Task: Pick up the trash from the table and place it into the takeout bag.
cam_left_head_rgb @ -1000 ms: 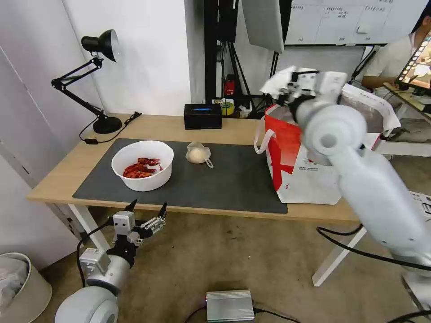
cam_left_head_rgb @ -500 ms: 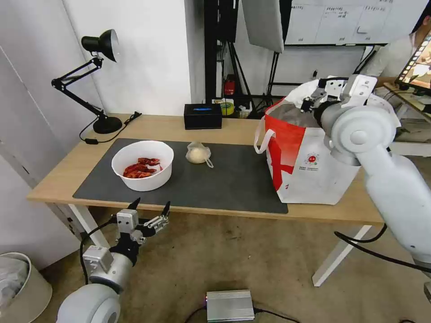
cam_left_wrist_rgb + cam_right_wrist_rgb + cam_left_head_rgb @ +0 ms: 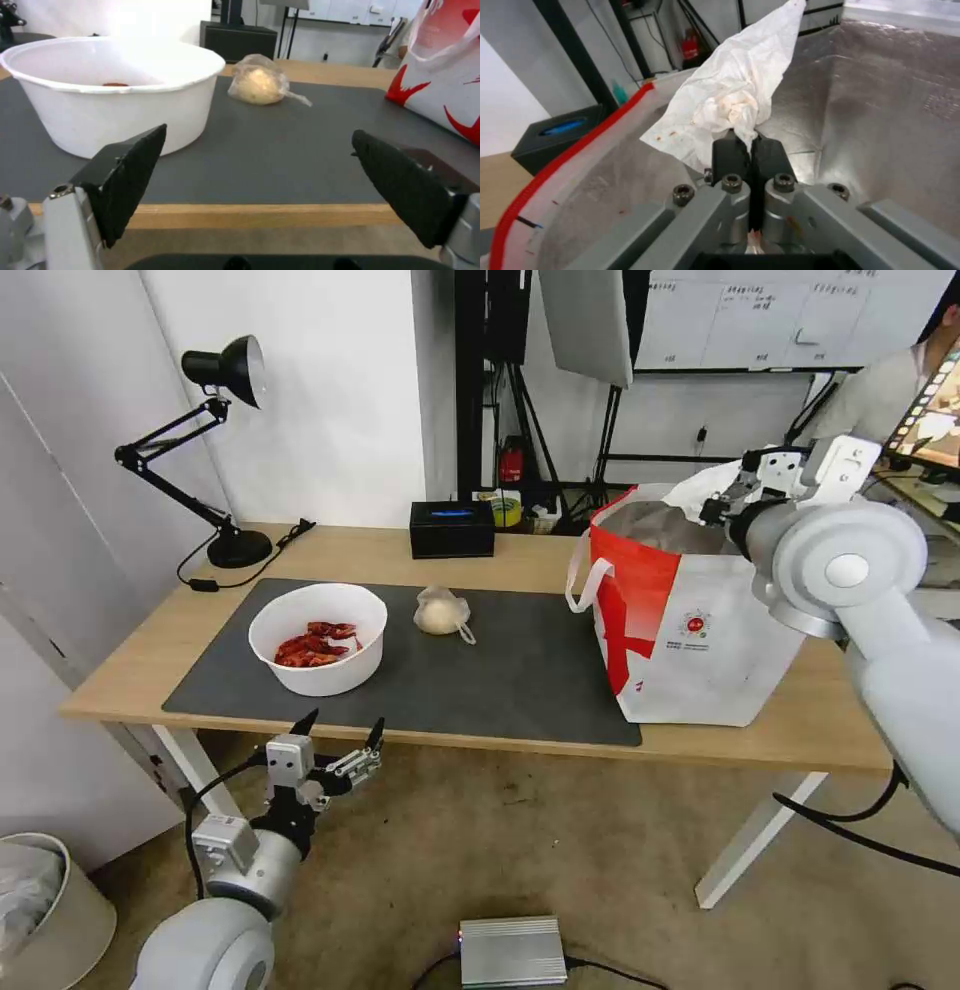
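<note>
Right wrist view puts the right claw pinched tight on the stained tissue, which stands up from its tips, with the bag's foil lining all around and below. From the head view that claw sits over the bag's open top, so by my reading this piece is at the drop point but not yet let go.

Left claw hangs spread wide and empty, just off the near edge of the table, above the top. Ahead of it stands the bowl; the small clear bag lies farther off and to its right. Both are on the mat and remain to be cleared.

No hinged tray can be made out on the table. Most of the bag's floor is hidden by the tissue and the claw, so what already lies inside cannot be told. From the left wrist, the bowl's wall hides nearly all its shells.
</note>
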Controlling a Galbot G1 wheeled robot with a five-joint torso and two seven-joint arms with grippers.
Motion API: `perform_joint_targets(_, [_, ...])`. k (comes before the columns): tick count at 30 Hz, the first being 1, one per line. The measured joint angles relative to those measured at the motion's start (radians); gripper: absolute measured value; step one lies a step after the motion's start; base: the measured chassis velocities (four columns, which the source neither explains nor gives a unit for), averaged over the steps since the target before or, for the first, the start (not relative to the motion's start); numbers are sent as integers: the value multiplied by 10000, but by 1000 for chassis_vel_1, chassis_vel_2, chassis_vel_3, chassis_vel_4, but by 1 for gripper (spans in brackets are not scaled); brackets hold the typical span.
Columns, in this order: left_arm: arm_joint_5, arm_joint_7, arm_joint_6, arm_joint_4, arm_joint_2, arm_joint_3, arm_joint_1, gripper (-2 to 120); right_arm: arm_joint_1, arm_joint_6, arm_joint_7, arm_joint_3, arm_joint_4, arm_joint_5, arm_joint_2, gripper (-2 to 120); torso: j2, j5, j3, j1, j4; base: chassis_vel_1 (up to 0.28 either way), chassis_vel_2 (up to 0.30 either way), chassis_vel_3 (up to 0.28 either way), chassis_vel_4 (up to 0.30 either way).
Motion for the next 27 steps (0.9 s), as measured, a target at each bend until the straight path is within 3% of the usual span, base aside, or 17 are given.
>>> perform_joint_targets(4, [26, 0, 0, -58, 3, 5, 42, 100, -187, 23, 42, 137, 113, 101, -104, 0, 0, 0, 0, 0, 0, 0, 0, 0, 0])
perform_joint_targets(13, [29, 0, 2, -187, 17, -37, 122, 100, -256, 69, 99, 183, 263, 362, -194, 30, 0, 0, 0, 0, 1, 0, 0, 0, 0])
perform_joint_targets(20, [29, 0, 4, -303, 40, -79, 205, 100, -336, 85, 212, 270, 354, 548, -341, 61, 0, -1, -1, -1, 1, 0, 0, 0, 0])
perform_joint_targets(25, [14, 0, 4, -308, 66, -78, 188, 100, -363, 88, 217, 287, 354, 552, -361, 73, 0, -1, -1, -1, 0, 0, 0, 0, 0])
perform_joint_targets(27, [-4, -3, 3, -305, 87, -60, 136, 100, -370, 90, 216, 287, 333, 555, -363, 84, 0, 0, 0, -1, 1, 0, 0, 0, 0])
